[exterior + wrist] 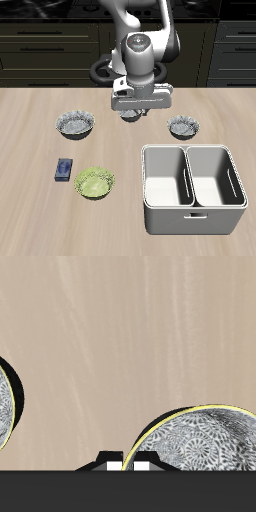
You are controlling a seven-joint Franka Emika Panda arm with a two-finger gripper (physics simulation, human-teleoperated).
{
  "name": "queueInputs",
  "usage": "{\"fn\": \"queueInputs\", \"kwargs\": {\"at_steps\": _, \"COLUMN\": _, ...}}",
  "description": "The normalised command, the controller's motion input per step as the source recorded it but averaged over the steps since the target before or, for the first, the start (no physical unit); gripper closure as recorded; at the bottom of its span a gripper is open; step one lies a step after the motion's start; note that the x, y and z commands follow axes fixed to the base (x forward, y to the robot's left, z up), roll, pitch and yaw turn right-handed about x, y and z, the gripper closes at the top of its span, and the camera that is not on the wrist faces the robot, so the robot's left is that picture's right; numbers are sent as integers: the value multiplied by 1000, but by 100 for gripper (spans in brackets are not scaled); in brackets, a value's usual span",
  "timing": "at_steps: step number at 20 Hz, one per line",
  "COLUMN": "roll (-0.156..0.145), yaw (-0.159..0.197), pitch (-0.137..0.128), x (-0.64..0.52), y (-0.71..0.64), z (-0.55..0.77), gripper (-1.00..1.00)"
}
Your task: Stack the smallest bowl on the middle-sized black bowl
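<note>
The smallest bowl [184,126], dark with a speckled grey-white inside, stands on the table apart from the others; its edge shows in the wrist view [6,406]. The middle-sized black bowl [75,124] stands to one side of the arm and its edge shows at the left of the wrist view. My gripper [137,110] is down at the smallest bowl, with the bowl's rim between the fingertips. Only its fingertips [112,465] show in the wrist view, either side of the gripper's midpoint [127,465].
The smallest bowl sits mostly hidden behind the gripper and shows close in the wrist view [200,441]. A third, larger dark bowl stands on the other side of the arm. A yellow-green bowl [95,183] and a small blue box [64,169] lie nearer the front edge. A white two-compartment bin [192,205] stands at the front.
</note>
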Motion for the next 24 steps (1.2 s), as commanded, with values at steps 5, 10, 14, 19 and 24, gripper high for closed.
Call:
{"fn": "queueInputs", "kwargs": {"at_steps": 5, "roll": 17, "yaw": 12, "pitch": -53, "x": -44, "y": 166, "z": 356, "gripper": 100}}
{"fn": "queueInputs", "kwargs": {"at_steps": 10, "roll": 12, "yaw": 5, "pitch": -25, "x": -20, "y": 96, "z": 174, "gripper": 100}}
{"fn": "queueInputs", "kwargs": {"at_steps": 14, "roll": 24, "yaw": 17, "pitch": -36, "x": -49, "y": 126, "z": 218, "gripper": 100}}
{"fn": "queueInputs", "kwargs": {"at_steps": 19, "roll": 15, "yaw": 13, "pitch": -31, "x": -54, "y": 105, "z": 187, "gripper": 100}}
{"fn": "queueInputs", "kwargs": {"at_steps": 24, "roll": 19, "yaw": 1, "pitch": -27, "x": 5, "y": 235, "z": 136, "gripper": 100}}
